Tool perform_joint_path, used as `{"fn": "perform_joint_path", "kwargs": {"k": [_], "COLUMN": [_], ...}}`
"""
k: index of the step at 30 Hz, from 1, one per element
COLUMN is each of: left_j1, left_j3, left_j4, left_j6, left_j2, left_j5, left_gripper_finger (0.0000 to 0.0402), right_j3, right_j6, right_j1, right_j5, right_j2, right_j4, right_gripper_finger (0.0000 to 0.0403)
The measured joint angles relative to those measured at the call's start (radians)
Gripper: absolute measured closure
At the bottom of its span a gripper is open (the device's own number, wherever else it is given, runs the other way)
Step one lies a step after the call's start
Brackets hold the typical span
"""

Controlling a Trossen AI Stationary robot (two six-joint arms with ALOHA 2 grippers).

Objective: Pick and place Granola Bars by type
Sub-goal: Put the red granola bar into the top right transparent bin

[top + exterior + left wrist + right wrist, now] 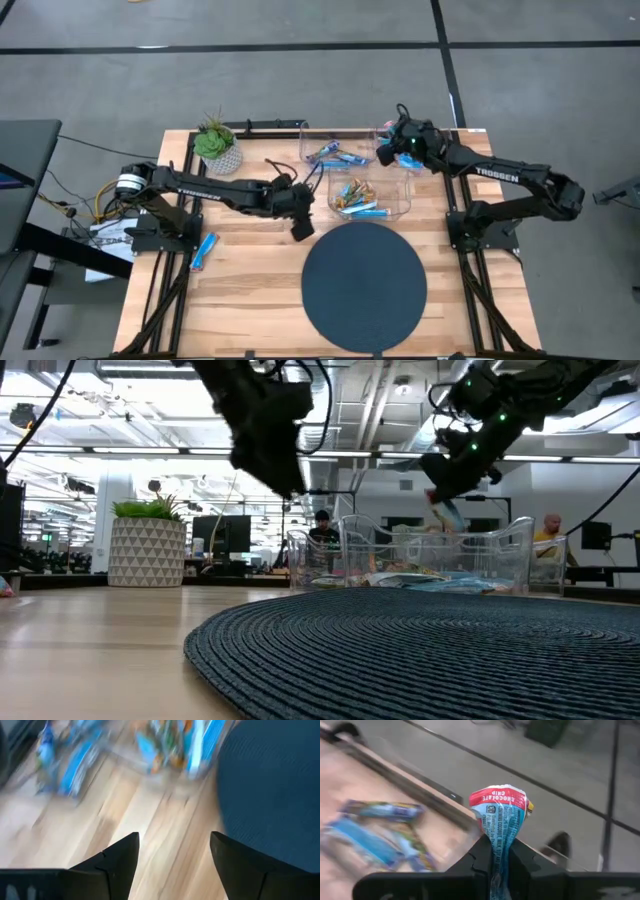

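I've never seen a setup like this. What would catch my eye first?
Probably the right claw, shut on a blue-and-red wrapped snack bar and holding it up over the clear bins at the far side of the table. Next, the big round dark mat on the near side of the wooden table. Then the left claw, open and empty above bare wood beside that mat.

- Bars in the clear bins: motion-blurred in the left wrist view; types unreadable.
- Held bar: lower end hidden between right tool fingers.
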Motion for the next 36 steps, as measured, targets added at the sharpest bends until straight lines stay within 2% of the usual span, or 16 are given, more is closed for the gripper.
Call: {"fn": "perform_joint_path", "kwargs": {"k": [7, 11, 15, 19, 27, 31, 36], "left_j1": [-0.091, -0.133, -0.166, -0.195, -0.228, -0.259, -0.308], "left_j3": [0.0, -0.023, -0.082, -0.134, -0.142, -0.142, -0.144], "left_j4": [-0.258, -0.337, -0.369, -0.425, -0.635, -0.756, -0.93], "left_j6": [-0.096, -0.178, -0.254, -0.34, -0.47, -0.587, -0.793], "left_j2": [0.0, 0.0, -0.002, -0.003, -0.025, -0.058, -0.077], "left_j5": [-0.166, -0.212, -0.182, -0.15, -0.149, -0.114, -0.009], "left_gripper_finger": [0.0163, 0.0163, 0.0163, 0.017, 0.0196, 0.0206, 0.0209], "right_j3": [0.0, 0.0, 0.0, 0.0, 0.0, 0.0, 0.0], "right_j6": [0.003, 0.003, 0.002, 0.005, 0.012, 0.014, 0.014], "right_j1": [-0.109, -0.135, -0.149, -0.161, -0.16, -0.157, -0.157], "right_j5": [-0.01, -0.035, -0.066, -0.065, -0.091, -0.163, -0.208], "right_j2": [0.0, 0.0, 0.0, 0.0, 0.0, 0.0, 0.0], "right_j4": [-0.115, -0.144, -0.166, -0.199, -0.217, -0.215, -0.204], "right_gripper_finger": [0.0371, 0.0355, 0.0319, 0.0264, 0.0158, 0.014, 0.0138]}}
